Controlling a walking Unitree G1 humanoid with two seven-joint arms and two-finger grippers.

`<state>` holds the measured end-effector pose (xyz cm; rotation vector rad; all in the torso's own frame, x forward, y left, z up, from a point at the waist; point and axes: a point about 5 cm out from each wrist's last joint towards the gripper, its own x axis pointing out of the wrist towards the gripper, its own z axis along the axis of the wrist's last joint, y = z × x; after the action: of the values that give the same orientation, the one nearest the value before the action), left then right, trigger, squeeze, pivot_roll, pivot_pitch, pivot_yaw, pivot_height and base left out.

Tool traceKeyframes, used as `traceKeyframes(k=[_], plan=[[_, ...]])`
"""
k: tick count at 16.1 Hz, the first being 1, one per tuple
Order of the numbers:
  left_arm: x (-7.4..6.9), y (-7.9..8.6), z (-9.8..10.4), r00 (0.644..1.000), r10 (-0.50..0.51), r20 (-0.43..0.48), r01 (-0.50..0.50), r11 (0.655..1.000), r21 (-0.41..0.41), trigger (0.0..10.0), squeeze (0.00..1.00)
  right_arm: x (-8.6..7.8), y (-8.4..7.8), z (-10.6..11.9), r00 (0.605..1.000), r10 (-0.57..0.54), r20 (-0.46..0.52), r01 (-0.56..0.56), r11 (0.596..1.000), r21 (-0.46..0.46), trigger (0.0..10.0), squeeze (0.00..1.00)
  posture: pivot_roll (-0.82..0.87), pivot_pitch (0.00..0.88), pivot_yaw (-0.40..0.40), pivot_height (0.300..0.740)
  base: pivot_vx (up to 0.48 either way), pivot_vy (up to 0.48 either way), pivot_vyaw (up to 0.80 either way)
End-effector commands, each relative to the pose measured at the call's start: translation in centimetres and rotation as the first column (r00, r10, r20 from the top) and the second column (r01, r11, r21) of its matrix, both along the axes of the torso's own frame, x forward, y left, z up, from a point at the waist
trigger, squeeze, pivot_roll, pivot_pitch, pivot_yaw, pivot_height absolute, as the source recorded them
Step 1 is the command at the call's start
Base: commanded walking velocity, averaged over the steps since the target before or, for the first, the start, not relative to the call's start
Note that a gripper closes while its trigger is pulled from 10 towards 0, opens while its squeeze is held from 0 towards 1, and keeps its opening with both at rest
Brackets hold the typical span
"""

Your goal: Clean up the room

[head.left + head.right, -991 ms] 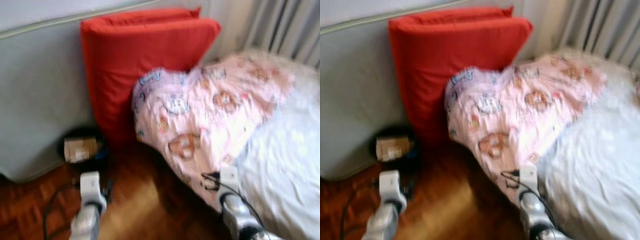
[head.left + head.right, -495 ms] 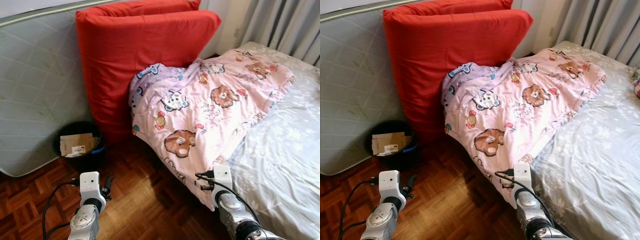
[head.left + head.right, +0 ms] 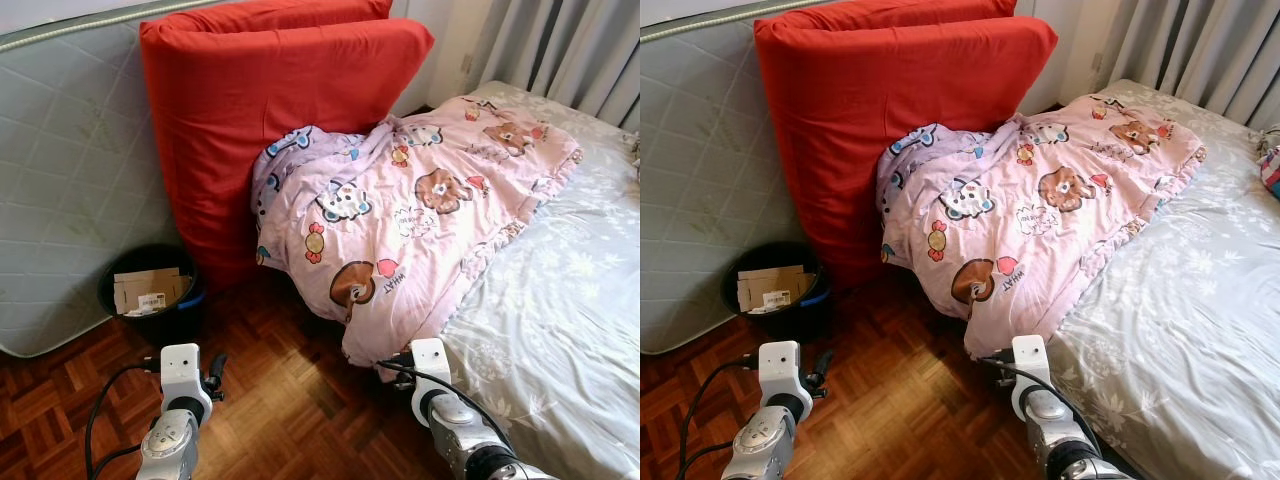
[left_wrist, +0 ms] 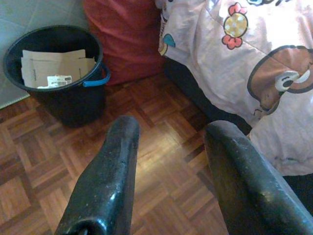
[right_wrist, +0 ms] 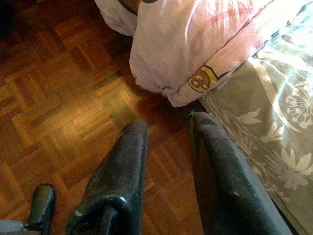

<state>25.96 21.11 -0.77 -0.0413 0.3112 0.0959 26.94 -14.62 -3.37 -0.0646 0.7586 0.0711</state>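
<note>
Two grippers hanging low over the parquet floor [image 3: 270,400], both with fingers parted and grasping nothing: left gripper [image 4: 171,147] hovering above bare wood, facing a black bucket [image 4: 56,73] with flattened cardboard [image 4: 51,66] inside and a blue handle; right gripper [image 5: 168,142] hovering just beside the bed's edge, near the hanging corner of the blanket. Sprawling across the head of the bed [image 3: 560,320] and spilling over its side toward the floor, a pink cartoon-print blanket [image 3: 420,210], rumpled, lying on a grey floral sheet. Leaning upright behind it, a folded red cushion [image 3: 260,110], propped against a grey quilted mattress [image 3: 70,170] standing on its edge. Sitting at the mattress's foot, next to the cushion, the bucket. Hanging behind the bed, grey curtains [image 3: 570,45]
</note>
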Motion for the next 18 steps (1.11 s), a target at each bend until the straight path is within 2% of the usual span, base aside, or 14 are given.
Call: traceKeyframes(k=[1, 4, 5, 8, 9, 10, 11, 12, 14, 16, 18], plan=[[-0.4, -0.2, -0.6, 0.999, -0.016, -0.041, 0.016, 1.000, 0.005, 10.0, 0.00, -0.3, 0.0, -0.2, 1.000, 0.004, 0.004, -0.004, 1.000, 0.021, 10.0, 0.00, 0.06, 0.076, -0.051, 0.740, 0.000, 0.000, 0.00], [-0.9, -0.2, -1.4, 0.996, -0.009, -0.092, 0.009, 1.000, -0.008, 10.0, 0.00, -1.0, -0.2, -0.6, 1.000, 0.008, 0.017, -0.009, 0.999, 0.048, 10.0, 0.00, 0.06, 0.068, -0.051, 0.740, 0.000, 0.000, 0.00], [-1.9, 0.1, -2.5, 0.986, 0.013, -0.168, -0.019, 0.999, -0.034, 10.0, 0.00, -2.2, -0.9, -1.5, 1.000, 0.002, -0.019, -0.001, 0.998, 0.055, 10.0, 0.00, 0.05, 0.060, -0.052, 0.740, 0.000, 0.000, 0.00], [-2.7, 0.2, -3.4, 0.969, 0.018, -0.246, -0.028, 0.999, -0.037, 10.0, 0.00, -4.4, -2.4, -2.9, 0.994, -0.010, -0.106, 0.012, 1.000, 0.016, 10.0, 0.00, 0.05, 0.053, -0.052, 0.740, 0.000, 0.000, 0.00], [-3.4, 0.3, -4.1, 0.949, 0.001, -0.314, -0.012, 0.999, -0.033, 10.0, 0.00, -5.9, -3.8, -3.7, 0.986, -0.070, -0.149, 0.068, 0.998, -0.017, 10.0, 0.00, 0.05, 0.047, -0.052, 0.740, 0.000, 0.000, 0.00], [-3.9, 0.3, -4.5, 0.939, -0.004, -0.343, -0.005, 1.000, -0.025, 10.0, 0.00, -6.7, -4.5, -4.1, 0.977, -0.116, -0.181, 0.111, 0.993, -0.041, 10.0, 0.00, 0.05, 0.043, -0.053, 0.740, 0.000, 0.000, 0.00], [-4.6, 0.2, -5.1, 0.922, -0.007, -0.387, -0.001, 1.000, -0.020, 10.0, 0.00, -7.7, -5.2, -4.5, 0.961, -0.190, -0.202, 0.186, 0.982, -0.038, 10.0, 0.00, 0.06, 0.035, -0.054, 0.740, 0.000, 0.000, 0.00], [-5.5, 0.1, -5.7, 0.902, -0.007, -0.431, -0.004, 1.000, -0.026, 10.0, 0.00, -8.4, -5.5, -4.8, 0.953, -0.219, -0.208, 0.220, 0.975, -0.022, 10.0, 0.00, 0.06, 0.033, -0.051, 0.740, 0.000, 0.000, 0.00], [-7.2, 0.5, -6.7, 0.864, 0.008, -0.504, -0.029, 0.999, -0.034, 10.0, 0.00, -9.0, -5.3, -5.1, 0.947, -0.247, -0.206, 0.253, 0.967, 0.007, 10.0, 0.00, 0.05, 0.028, -0.045, 0.740, 0.000, 0.000, 0.00], [-7.5, 0.4, -6.9, 0.855, 0.009, -0.519, -0.037, 0.998, -0.043, 10.0, 0.00, -9.0, -5.2, -5.1, 0.934, -0.295, -0.199, 0.308, 0.951, 0.035, 10.0, 0.00, 0.05, 0.028, -0.044, 0.740, 0.000, 0.000, 0.00], [-7.9, 0.4, -7.1, 0.844, 0.015, -0.535, -0.052, 0.997, -0.053, 10.0, 0.00, -9.0, -5.3, -5.0, 0.910, -0.368, -0.191, 0.389, 0.917, 0.087, 10.0, 0.00, 0.05, 0.019, -0.036, 0.740, 0.000, 0.000, 0.00]])
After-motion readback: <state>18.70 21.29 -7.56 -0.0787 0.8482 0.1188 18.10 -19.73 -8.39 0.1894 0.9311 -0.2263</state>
